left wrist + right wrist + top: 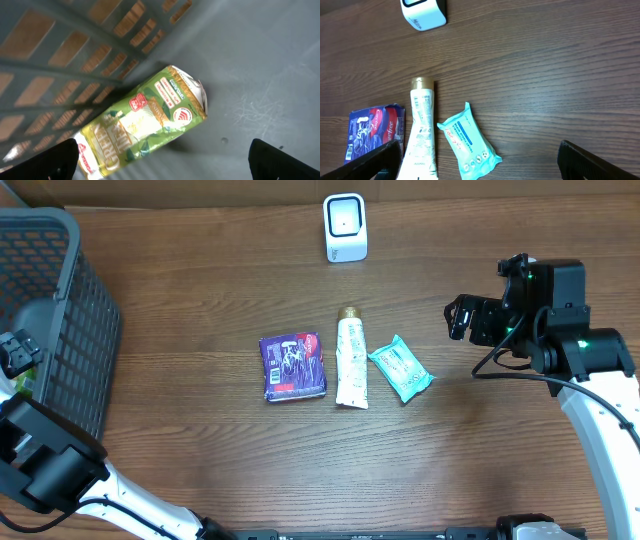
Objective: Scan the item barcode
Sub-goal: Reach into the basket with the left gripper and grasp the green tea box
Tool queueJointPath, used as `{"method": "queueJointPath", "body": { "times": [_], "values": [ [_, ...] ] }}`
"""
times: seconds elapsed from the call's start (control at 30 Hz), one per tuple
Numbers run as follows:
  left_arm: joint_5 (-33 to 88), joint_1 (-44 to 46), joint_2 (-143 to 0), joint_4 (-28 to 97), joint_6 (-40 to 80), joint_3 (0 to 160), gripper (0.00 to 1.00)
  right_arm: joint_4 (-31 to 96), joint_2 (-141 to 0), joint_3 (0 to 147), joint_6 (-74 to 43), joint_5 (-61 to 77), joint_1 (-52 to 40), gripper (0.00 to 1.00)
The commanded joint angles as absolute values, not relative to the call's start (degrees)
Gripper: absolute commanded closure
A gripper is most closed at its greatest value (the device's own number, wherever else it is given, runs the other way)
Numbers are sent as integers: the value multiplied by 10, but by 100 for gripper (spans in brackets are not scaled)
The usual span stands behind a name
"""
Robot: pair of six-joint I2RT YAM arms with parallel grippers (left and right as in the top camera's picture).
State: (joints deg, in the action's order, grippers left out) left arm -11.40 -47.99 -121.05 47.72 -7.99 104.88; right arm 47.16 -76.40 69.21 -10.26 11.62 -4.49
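1. One word I can read is "GREEN", in big pale letters on the green packet (pixel 145 120). It also carries red badges and small panels of print too fine to read.
2. That green packet lies on its side on the floor of the grey basket (pixel 75 50), just ahead of the left gripper (pixel 167 167). It is skewed, with one end near the left-hand finger and its crimped end pointing away from the lattice wall.
3. The left gripper's jaws stand wide apart, with only their dark tips showing at the bottom corners of the wrist view. They touch nothing, and the packet lies free between and beyond them.
4. The right gripper (pixel 485 172) is spread just as wide and has hold of nothing.
5. Straight ahead of the right jaws lie a white tube (pixel 421 130) with a gold cap and a teal wipes pack (pixel 467 142), close together but apart.
6. A purple packet (pixel 370 132) lies by the left-hand finger, which covers its lower edge.
7. The purple packet reads "Carefree"; the lettering on the other two is too small to read.
8. Farther out from the right jaws, off to the left, stands the white barcode scanner (pixel 422 12). The frame edge cuts off its top, and the dark mark on its face is unreadable.
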Motion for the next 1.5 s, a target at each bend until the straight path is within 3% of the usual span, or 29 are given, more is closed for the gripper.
{"method": "queueJointPath", "body": {
  "times": [0.0,0.57,0.83,0.97,1.07,1.23,1.3,1.47],
  "values": [
    [-122,-477,-1224,470,-164,1039,0,469,-764,705,-98,117,-41,0],
    [-105,-481,-1306,454,-211,1039,0,469,-764,705,-98,117,-41,0],
    [-104,-476,-1323,455,-210,1039,11,469,-764,705,-98,117,-41,0],
    [-90,-474,-1323,463,-207,1039,31,469,-764,705,-98,117,-41,0],
    [-58,-474,-1323,470,-205,1039,54,469,-764,705,-98,117,-41,0],
    [-21,-470,-1323,479,-193,1039,77,469,-764,705,-98,117,-41,0],
    [-14,-467,-1323,480,-190,1039,95,469,-764,705,-98,117,-41,0],
    [-15,-447,-1322,508,-186,1064,96,469,-764,705,-98,117,-41,0]
  ]
}}
